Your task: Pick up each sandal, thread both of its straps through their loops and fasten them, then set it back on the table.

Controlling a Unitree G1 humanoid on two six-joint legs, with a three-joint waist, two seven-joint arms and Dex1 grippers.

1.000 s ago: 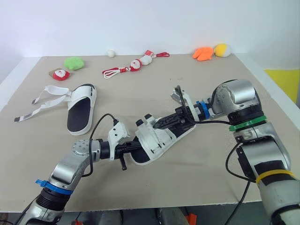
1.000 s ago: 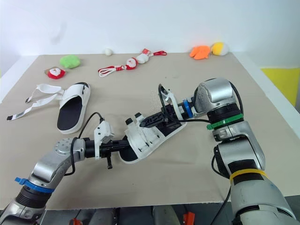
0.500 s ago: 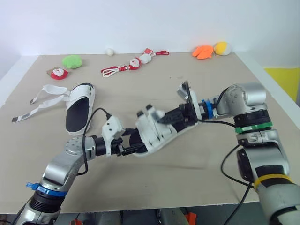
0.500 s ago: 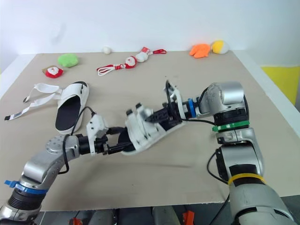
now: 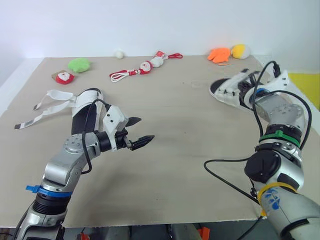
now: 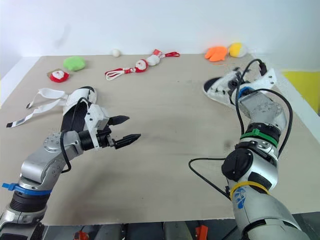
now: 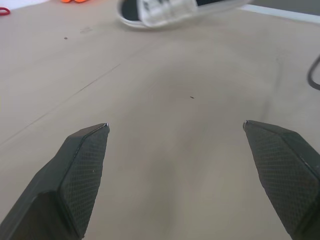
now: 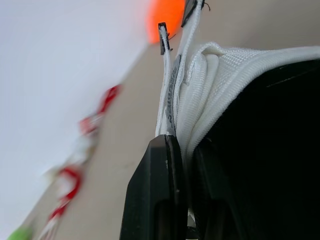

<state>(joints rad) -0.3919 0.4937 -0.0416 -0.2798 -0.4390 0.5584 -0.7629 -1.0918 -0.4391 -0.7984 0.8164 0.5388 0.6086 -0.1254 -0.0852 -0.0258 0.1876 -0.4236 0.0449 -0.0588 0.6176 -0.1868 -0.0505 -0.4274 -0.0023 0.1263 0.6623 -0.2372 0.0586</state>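
Left gripper (image 5: 141,129): fingers spread wide, nothing between them, held above the bare table (image 5: 190,165), tips directed toward the robot's right. The unfastened sandal (image 5: 85,117) is found just beside the left forearm, to the robot's left of the fingertips, so opposite to the way they point. Its long axis runs near-to-far, with the loose straps (image 5: 47,105) trailed out leftward.

Right gripper (image 8: 186,165): pressed together on the white strap (image 8: 200,85) of the other sandal (image 5: 231,90), at the table's far right.

Judged: the left arm is nearer the unfastened sandal, and the wrist would need to be turned back toward it.
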